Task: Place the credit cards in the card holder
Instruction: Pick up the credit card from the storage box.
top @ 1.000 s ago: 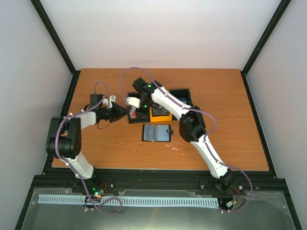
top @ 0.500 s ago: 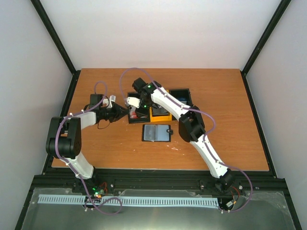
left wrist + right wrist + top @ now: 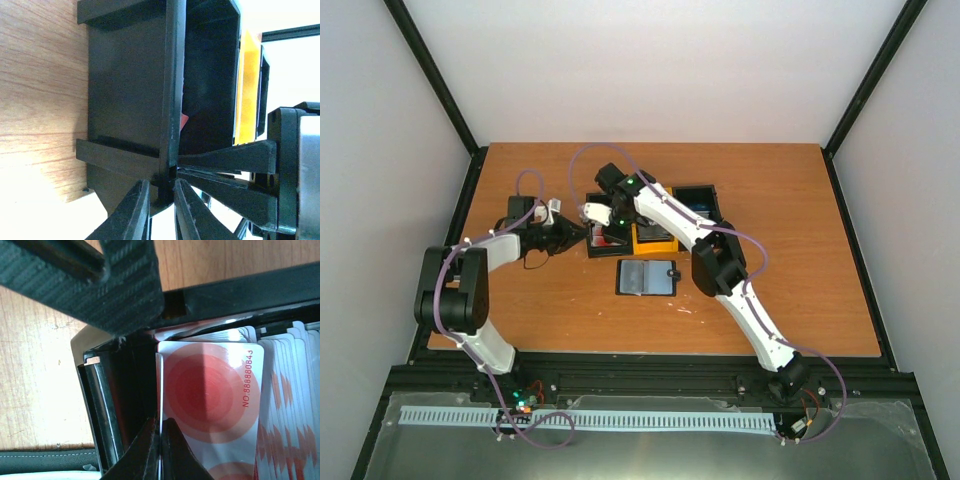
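The card holder [image 3: 646, 277] lies open on the table, pale lining up; its stitched edge [image 3: 45, 460] shows in the right wrist view. White credit cards [image 3: 285, 405] with red blotches stand packed in a black bin [image 3: 598, 248]. My right gripper [image 3: 160, 432] reaches into that bin and is shut on the thin edge of the card at the left end of the stack [image 3: 159, 385]. Beside it a red-blotched card [image 3: 212, 395] faces the camera. My left gripper [image 3: 162, 187] is shut on the bin's wall [image 3: 170, 100], one finger on each side.
A yellow bin [image 3: 655, 240] stands right of the card bin, and another black bin [image 3: 698, 198] sits right of the yellow one. The right arm arches over both bins. The table's front edge lies below the card holder.
My right gripper's jaws have come together on the card's edge. Both arms have stayed nearly where they were, and the left grip on the bin is unchanged.
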You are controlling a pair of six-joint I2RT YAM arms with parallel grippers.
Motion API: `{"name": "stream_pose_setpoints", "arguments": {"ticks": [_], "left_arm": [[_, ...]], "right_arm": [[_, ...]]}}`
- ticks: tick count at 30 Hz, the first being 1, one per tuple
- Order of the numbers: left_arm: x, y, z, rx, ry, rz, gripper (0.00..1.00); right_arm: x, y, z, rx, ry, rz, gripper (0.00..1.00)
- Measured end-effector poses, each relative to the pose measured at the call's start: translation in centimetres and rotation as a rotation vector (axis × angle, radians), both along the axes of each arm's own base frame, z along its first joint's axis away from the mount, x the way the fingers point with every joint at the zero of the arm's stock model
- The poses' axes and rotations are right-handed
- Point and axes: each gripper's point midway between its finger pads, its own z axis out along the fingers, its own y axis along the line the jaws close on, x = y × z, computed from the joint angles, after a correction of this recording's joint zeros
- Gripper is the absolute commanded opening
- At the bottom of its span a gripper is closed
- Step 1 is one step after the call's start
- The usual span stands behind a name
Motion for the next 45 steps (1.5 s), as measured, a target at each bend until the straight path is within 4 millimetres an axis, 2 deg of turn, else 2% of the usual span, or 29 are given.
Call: {"name": "stream_pose_setpoints", "arguments": {"ticks": [5, 12, 19, 22, 29, 31, 34, 38, 40, 45], "left_arm": [[0.0, 0.6, 0.8, 0.034, -0.020, 0.030, 0.17], [-0.5, 1.2, 2.6, 0.067, -0.076, 0.065, 0.19], [-1.6, 1.5, 3.6, 0.072, -0.107, 0.086, 0.33], [-2.1, 1.4, 4.6, 0.058, -0.145, 0.087, 0.40], [-3.5, 0.7, 9.2, 0.005, -0.325, 0.047, 0.67], [-4.0, 0.3, 10.7, -0.013, -0.383, 0.021, 0.71], [-4.5, -0.3, 12.3, -0.047, -0.444, -0.028, 0.74], [-5.3, -1.3, 13.2, -0.094, -0.468, -0.092, 0.77], [-5.7, -1.8, 13.7, -0.120, -0.476, -0.123, 0.79], [-6.3, -2.8, 13.7, -0.171, -0.452, -0.177, 0.79]], "right_arm": [[0.1, 0.1, 1.6, 0.022, -0.028, 0.019, 0.03], [-0.3, 0.3, 7.3, 0.106, -0.097, 0.057, 0.03], [0.1, 0.5, 10.8, 0.218, -0.064, -0.033, 0.03], [0.4, -0.4, 11.4, 0.290, 0.015, -0.145, 0.03], [1.4, -5.3, 11.8, 0.507, 0.317, -0.590, 0.03], [1.6, -6.7, 12.3, 0.578, 0.388, -0.703, 0.03], [0.8, -7.3, 13.9, 0.681, 0.489, -0.817, 0.03], [-0.5, -6.7, 16.0, 0.821, 0.680, -0.919, 0.03], [-1.0, -6.7, 15.6, 0.877, 0.814, -0.987, 0.03], [-2.5, -7.4, 10.5, 0.928, 1.196, -1.204, 0.03]]}}
